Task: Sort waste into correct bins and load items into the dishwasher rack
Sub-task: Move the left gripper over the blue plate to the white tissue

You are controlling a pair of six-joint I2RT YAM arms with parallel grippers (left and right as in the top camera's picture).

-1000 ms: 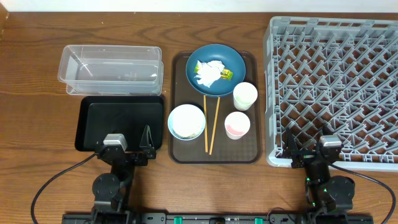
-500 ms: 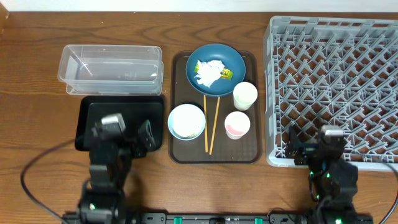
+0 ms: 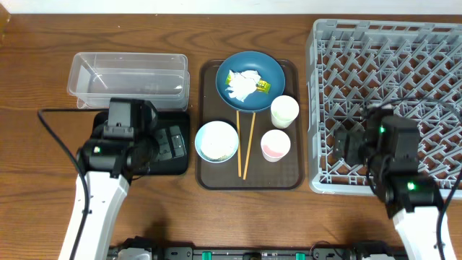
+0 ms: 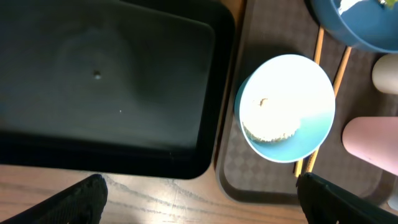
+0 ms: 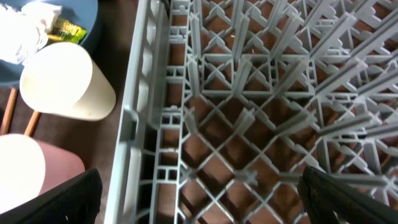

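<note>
Left gripper (image 4: 200, 200) is open wide and empty, over the black tray's (image 4: 106, 87) near right corner, just beside the bowl (image 4: 286, 106). Right gripper (image 5: 199, 200) is also open and empty, above the rack's (image 5: 146, 112) left wall.

Nothing is sorted or loaded yet.
- Tissue (image 3: 242, 85) and wrapper (image 3: 261, 87) lie touching on the plate (image 3: 249, 62).
- Rice (image 4: 268, 123) sits in the bowl.
- White cup (image 3: 284, 111) and pink cup (image 3: 275, 144) stand on the brown tray (image 3: 289, 177).
- Chopsticks (image 3: 245, 144) lie between the bowl and the cups.
- Clear container (image 3: 130, 76) holds nothing.

Likely risks:
- The bowl sits right against a chopstick, so a rim grab could drag the stick or tip rice onto the brown tray.
- The cups stand close together beside the rack wall, so the right arm reaching across could knock one while taking the other.
- Tissue and wrapper touch, so one pinch may lift both into the same bin.
- The chopsticks lie flat and thin and will probably slip out of the fingers.
</note>
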